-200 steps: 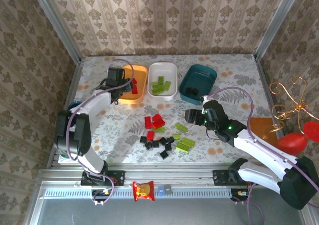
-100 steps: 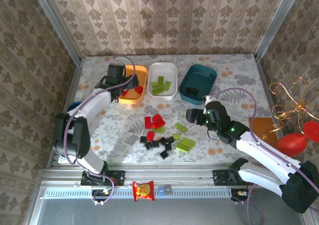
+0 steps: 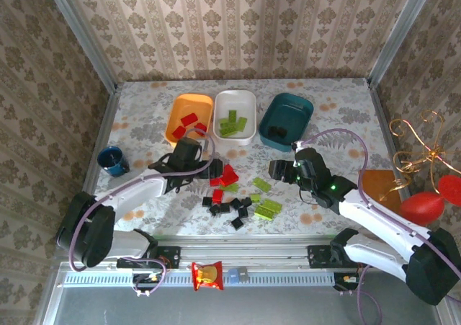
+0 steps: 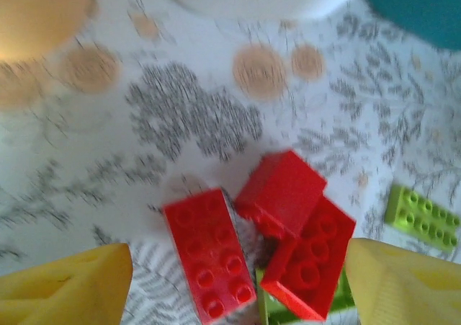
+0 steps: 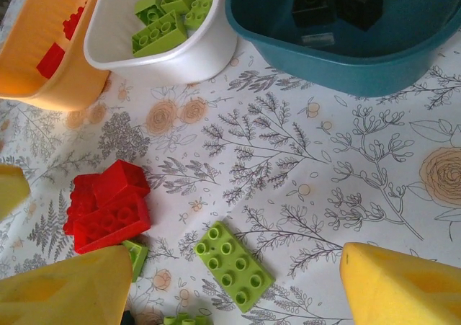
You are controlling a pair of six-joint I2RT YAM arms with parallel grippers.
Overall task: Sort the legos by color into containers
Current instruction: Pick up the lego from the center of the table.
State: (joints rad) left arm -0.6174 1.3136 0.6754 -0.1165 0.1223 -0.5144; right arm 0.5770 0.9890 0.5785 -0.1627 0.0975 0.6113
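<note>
Mid-sort. The left gripper (image 4: 234,285) had its jaws apart over the small red plastic bricks (image 4: 281,195) on the floral-print bench (image 4: 180,109). Next it'd probably need to pinch one and carry it to the shallow orange plastic tray (image 3: 191,103). The right gripper (image 5: 230,289) had its jaws apart too, above a lime-green brick (image 5: 234,266).

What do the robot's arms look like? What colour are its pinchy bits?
The left arm and right arm are white tubes with black joints, each with a looping purple cable. A tiny green light glows on the right one. The left tool and right tool have chunky yellow fingers.
</note>
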